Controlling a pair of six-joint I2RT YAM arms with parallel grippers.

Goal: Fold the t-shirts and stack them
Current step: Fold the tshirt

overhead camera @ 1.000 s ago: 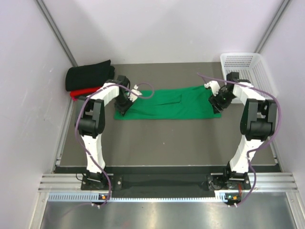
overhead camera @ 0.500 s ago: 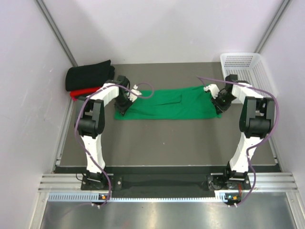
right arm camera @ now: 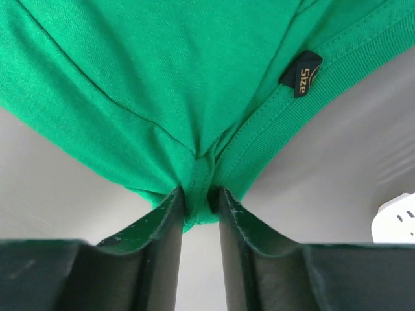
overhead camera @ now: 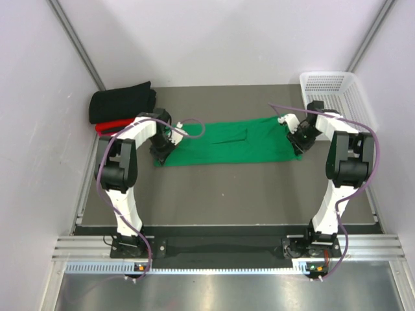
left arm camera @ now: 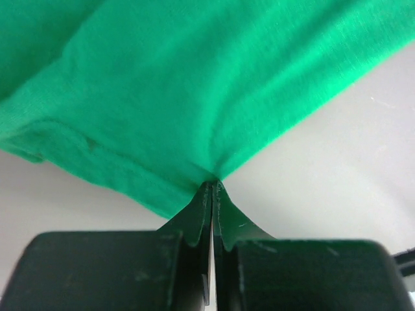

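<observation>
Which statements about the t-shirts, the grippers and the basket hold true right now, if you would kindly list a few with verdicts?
1. The left gripper is shut on an edge of the green t-shirt. True.
2. The right gripper hangs clear of the green t-shirt. False: the cloth is bunched between its fingers, near the size label.
3. The black t-shirt lies on top of the red t-shirt at the far left corner of the table. True.
4. The white mesh basket stands beside the black t-shirt. False: it stands at the far right corner.
</observation>
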